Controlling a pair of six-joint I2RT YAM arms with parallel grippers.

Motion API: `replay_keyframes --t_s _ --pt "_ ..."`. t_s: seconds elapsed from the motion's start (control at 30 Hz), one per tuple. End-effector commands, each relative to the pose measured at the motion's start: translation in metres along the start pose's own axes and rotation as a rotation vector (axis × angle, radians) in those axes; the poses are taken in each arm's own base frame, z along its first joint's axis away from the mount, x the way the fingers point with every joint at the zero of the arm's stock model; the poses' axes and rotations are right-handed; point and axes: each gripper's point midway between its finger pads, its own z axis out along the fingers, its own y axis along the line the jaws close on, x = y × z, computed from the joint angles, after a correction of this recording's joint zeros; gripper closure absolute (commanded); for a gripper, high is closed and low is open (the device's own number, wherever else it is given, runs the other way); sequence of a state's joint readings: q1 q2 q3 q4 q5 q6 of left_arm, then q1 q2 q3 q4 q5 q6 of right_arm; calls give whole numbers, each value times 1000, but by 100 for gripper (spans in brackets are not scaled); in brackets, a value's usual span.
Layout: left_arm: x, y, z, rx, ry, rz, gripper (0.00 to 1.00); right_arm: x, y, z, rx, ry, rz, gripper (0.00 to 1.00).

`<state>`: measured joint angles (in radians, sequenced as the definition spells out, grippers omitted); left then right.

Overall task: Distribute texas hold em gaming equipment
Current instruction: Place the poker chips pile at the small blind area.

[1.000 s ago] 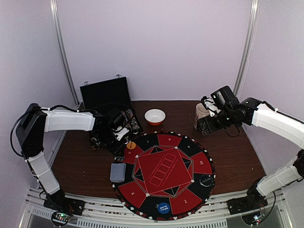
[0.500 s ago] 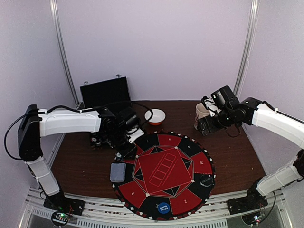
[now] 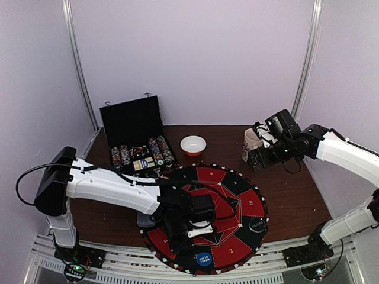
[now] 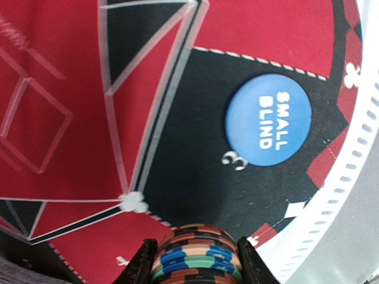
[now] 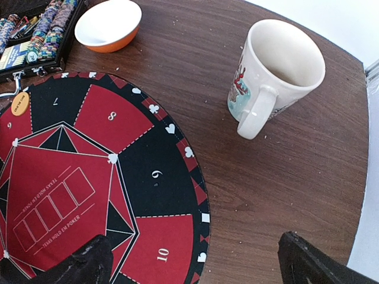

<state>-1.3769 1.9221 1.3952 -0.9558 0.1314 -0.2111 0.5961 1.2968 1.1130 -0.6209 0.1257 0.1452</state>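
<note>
My left gripper [image 3: 190,228] hangs low over the near part of the round red-and-black mat [image 3: 249,201], shut on a stack of striped poker chips [image 4: 198,255]. Just beyond the stack, a blue "SMALL BLIND" disc [image 4: 268,120] lies on the black field numbered 3, near the mat's front rim [image 3: 204,258]. A black disc [image 3: 256,224] rests on the mat's right side and an orange disc [image 5: 19,103] at its far left rim. More chips [image 3: 142,157] fill the open black briefcase [image 3: 133,121]. My right gripper [image 3: 260,157] hovers open above the mat's right edge, holding nothing.
A white mug [image 5: 272,71] stands on the brown table beside the right gripper. A white and orange bowl [image 3: 193,145] sits behind the mat [image 5: 100,124]. A grey-blue pack [image 3: 140,218] peeks out under my left arm. White rails run along the table's near edge.
My left arm has swung from the briefcase across the mat to its near side, carrying the chip stack. The right arm has stayed still.
</note>
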Motion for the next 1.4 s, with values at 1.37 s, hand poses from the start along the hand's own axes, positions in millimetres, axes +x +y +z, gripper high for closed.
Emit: replay_keyframes --t_s 1.37 --pt "-27 -8 22 -109 -241 203 100 5 3 -7 -17 9 -2 0"
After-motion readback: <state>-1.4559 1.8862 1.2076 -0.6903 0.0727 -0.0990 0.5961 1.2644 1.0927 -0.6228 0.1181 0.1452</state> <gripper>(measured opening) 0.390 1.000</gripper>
